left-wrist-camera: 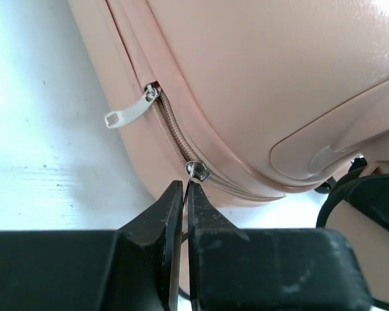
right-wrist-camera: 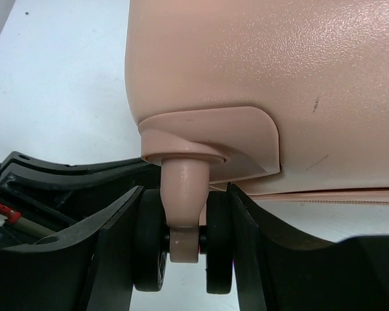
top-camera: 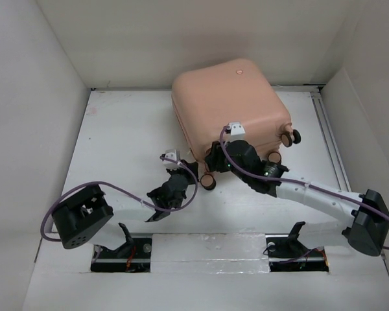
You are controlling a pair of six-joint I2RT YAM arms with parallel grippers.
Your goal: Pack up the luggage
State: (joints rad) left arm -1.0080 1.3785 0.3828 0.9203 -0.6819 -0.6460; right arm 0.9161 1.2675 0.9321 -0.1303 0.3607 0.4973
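Suitcase [top-camera: 230, 107] is lying on the table's [top-camera: 117, 129] far half. We are pinching its zipper pull [left-wrist-camera: 196, 173] in the tight-closed left gripper [left-wrist-camera: 185, 194], likely for zipping. The right gripper [right-wrist-camera: 181, 240], half-spread, is clamping a wheel [right-wrist-camera: 217, 253] to steady it.

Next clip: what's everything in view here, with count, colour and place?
luggage: one, pale pink, closed, far middle of the table.
zipper pulls: two, silvery, on the luggage seam; one hangs free, the other is pinched.
wheels: at least three seen, pink and black, along the luggage's near edge.
table: one, white, under everything.
walls: white, on three sides.
cables: purple, one along each arm.
left gripper: black, shut on a zipper pull.
right gripper: black, closed on one wheel.
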